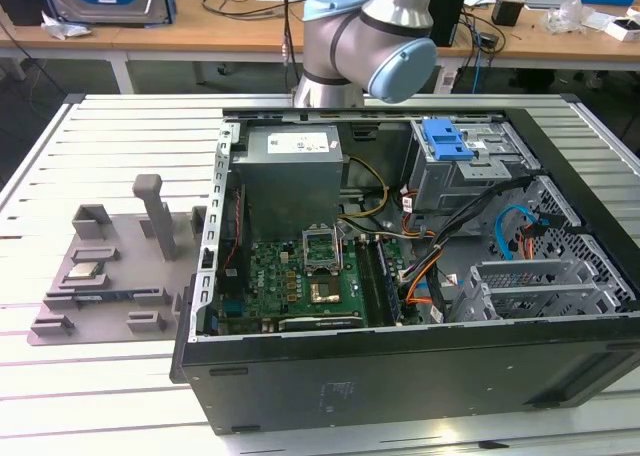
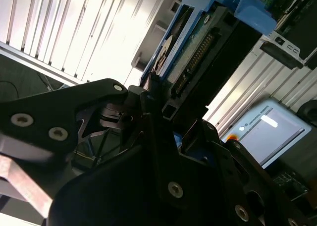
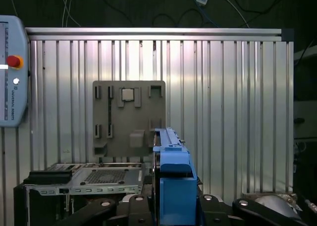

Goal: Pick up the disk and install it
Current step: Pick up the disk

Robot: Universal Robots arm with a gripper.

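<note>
Carrying step. In the second wrist view we are seeing the claw (image 2: 161,104) pinching the disk (image 2: 195,50), held on edge above the counter (image 3: 223,112), long axis pointing straight out from the claw. Seating it, we judge, calls for aligning it with the drive bay (image 1: 480,176), lower right of the exterior view.

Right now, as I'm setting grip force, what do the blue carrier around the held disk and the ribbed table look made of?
The blue carrier framing the rectangular hard disk in the gripper looks like moulded plastic: matte, uniform colour. The ribbed silver table looks like extruded aluminium: soft sheen, straight parallel grooves.
</note>
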